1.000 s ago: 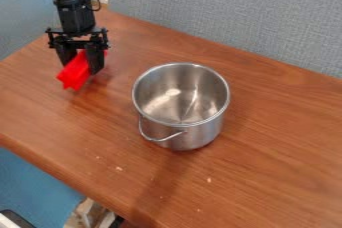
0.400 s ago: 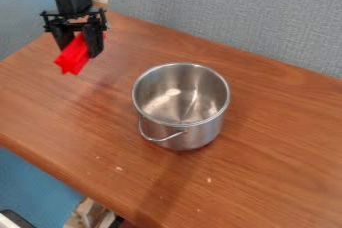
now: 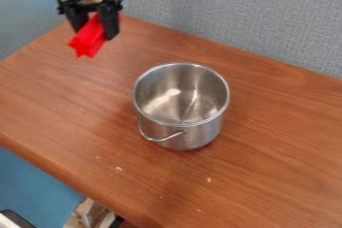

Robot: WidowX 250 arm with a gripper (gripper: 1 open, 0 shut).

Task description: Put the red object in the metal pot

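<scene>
Gripper [image 3: 91, 22] clamped on red object [image 3: 87, 41], now lifted clear of table [image 3: 80, 122], higher and nearer metal pot [image 3: 182, 104] than a second ago. Pot empty. Carry underway; release pending.

Pot [image 3: 182, 104] on table [image 3: 80, 122] — center-right

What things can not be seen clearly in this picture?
- Camera view: the tool is dark and blurred; the top edge cuts off the arm above it.
- The red object: its upper end sits hidden between the tool's fingers, so its full length cannot be told.
- The metal pot: its near wall hides part of the inside bottom.
- The table: the picture edges cut it off left and right.
</scene>
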